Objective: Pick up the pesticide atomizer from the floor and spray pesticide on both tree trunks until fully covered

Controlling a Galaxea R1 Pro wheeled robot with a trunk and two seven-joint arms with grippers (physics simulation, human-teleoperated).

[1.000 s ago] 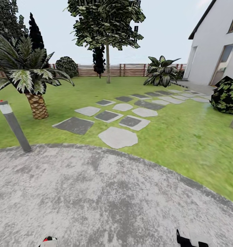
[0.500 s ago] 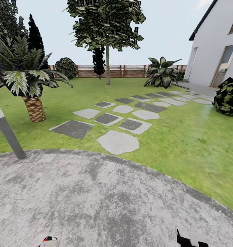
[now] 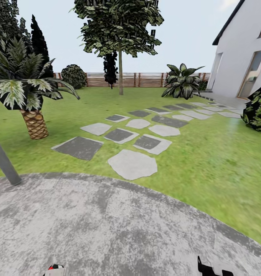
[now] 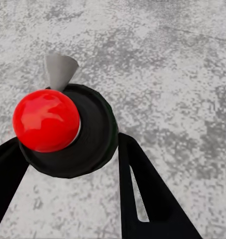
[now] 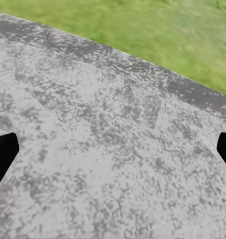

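Atomizer [image 4: 63, 129] clasped between left gripper [image 4: 73, 164] fingers, red top up, over grey paving | right gripper [image 5: 113, 154] fingers spread wide, empty | tree trunk [image 3: 121, 71] well away across lawn [image 3: 207, 153] by fence [image 3: 142, 79] | judgement: drive via stepping stones [image 3: 132, 164], keep nozzle level, spray once close.

Home garden: grass lawn [image 3: 207, 153] with grey stepping stones [image 3: 132, 164], slatted wooden fence [image 3: 142, 79] at the back, tall tree [image 3: 120, 73], short palm [image 3: 32, 119], leafy bushes [image 3: 182, 82], white house wall [image 3: 242, 53] with glass door [image 3: 253, 73], mottled grey paving [image 3: 107, 230] in front
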